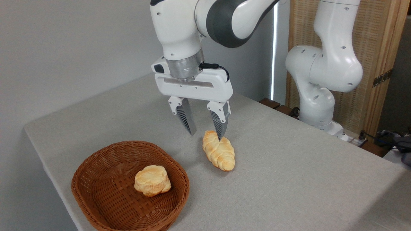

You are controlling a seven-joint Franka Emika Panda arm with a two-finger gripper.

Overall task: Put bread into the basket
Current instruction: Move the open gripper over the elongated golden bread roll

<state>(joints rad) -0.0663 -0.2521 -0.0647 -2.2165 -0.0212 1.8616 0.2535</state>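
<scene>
The bread, a braided golden loaf, lies on the grey table, to the right of the basket. The basket is reddish-brown wicker and sits at the front left. My gripper hangs open just above the loaf's far end. Its right fingertip shows in front of that end and its left fingertip stands off to the loaf's left. Nothing is held between the fingers.
A short round bun lies inside the basket. The arm's white base stands at the table's back right, with cables beside it. The table's front-left edge runs close to the basket.
</scene>
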